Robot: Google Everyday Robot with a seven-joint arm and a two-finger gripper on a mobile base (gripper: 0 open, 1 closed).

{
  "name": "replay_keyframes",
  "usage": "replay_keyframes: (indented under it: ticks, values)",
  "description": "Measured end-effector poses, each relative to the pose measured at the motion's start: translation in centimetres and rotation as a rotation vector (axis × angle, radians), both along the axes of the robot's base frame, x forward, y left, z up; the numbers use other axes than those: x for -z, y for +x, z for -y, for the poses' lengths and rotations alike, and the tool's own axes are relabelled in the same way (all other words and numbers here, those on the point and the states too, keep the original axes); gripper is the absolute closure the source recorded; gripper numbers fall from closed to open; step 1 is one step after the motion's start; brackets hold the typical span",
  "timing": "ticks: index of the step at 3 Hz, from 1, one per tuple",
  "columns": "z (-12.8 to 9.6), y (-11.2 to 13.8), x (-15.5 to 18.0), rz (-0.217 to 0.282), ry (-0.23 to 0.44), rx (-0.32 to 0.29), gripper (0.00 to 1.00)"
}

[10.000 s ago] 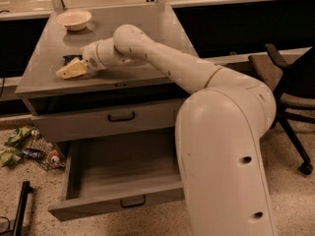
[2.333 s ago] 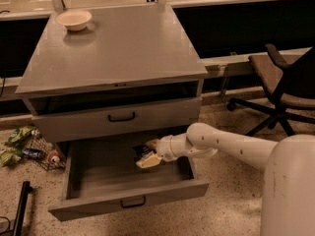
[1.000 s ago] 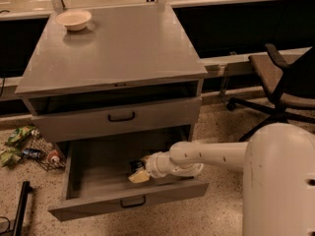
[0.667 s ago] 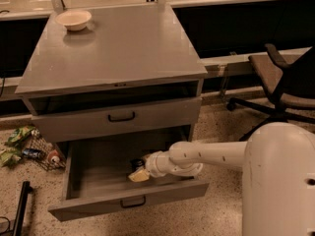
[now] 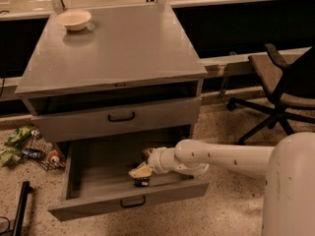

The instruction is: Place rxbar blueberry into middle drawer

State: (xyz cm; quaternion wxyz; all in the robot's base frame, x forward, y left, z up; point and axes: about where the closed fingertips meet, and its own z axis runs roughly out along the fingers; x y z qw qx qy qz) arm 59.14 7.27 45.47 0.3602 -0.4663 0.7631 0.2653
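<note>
The middle drawer [image 5: 88, 200] is pulled out, below a closed grey drawer with a black handle. My gripper [image 5: 143, 162] is inside it, low over the drawer floor near the front wall, and its beige fingers [image 5: 140, 171] stand apart. The rxbar blueberry [image 5: 141, 182], a small dark wrapper, lies on the drawer floor just under the lower finger, against the front of the drawer. I cannot tell whether the finger still touches it. My white arm reaches in from the right.
A beige bowl [image 5: 74, 19] sits at the back left of the cabinet top [image 5: 123, 48]. The closed upper drawer [image 5: 121, 117] overhangs the open one. An office chair [image 5: 283, 90] stands at the right. Wrappers and a small basket [image 5: 27, 149] lie on the floor at the left.
The gripper has moved from above the cabinet top down into the open drawer. The dark bar now shows lower, on the drawer floor under the fingers, and the fingers look spread.
</note>
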Motion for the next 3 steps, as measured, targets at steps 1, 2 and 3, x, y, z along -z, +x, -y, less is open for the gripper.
replay_keyframes:
  ticks: [1,2,3]
  values:
    - [0.6,-1.6,-3.4,0.038,0.055,-0.025,0.53]
    - [1.0,-3.7,-7.5,0.093,0.093,-0.064,0.76]
    - [1.0,-3.8,-8.1,0.101,0.100,-0.065,0.78]
